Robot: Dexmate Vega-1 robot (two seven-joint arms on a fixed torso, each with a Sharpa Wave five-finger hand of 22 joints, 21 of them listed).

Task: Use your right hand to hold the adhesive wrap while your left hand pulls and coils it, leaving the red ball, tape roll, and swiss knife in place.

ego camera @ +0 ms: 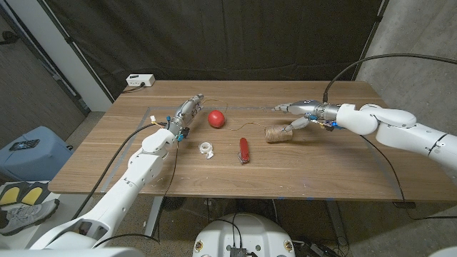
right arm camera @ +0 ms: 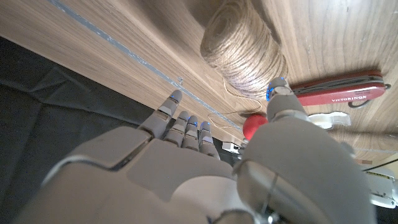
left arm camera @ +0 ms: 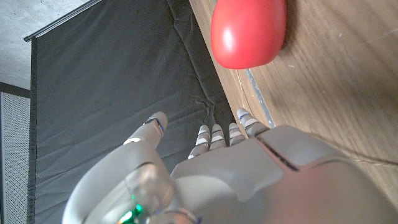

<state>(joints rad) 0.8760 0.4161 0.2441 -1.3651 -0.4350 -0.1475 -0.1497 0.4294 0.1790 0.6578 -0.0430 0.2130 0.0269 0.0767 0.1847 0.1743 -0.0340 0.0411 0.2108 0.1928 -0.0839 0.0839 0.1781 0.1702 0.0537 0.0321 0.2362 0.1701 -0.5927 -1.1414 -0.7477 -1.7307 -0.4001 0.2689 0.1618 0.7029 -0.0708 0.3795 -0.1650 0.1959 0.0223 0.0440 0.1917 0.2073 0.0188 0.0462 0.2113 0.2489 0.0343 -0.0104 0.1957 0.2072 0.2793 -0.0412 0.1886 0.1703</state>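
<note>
Right now my right hand point(ego camera: 301, 114) sits just beside the twine spool point(ego camera: 279, 133), fingers point(right arm camera: 180, 121) spread and holding nothing; the thumb reaches toward the spool's end, though I cannot tell whether it touches. A thin strand runs from the spool toward the ball point(ego camera: 216, 118). My left hand point(ego camera: 185, 114) is open too, fingers straight, standing just beside the ball without touching it. Between my two hands, nearer me, lie the tape roll point(ego camera: 207, 148) and the knife point(ego camera: 244, 150), close together on the table point(ego camera: 343, 171).
</note>
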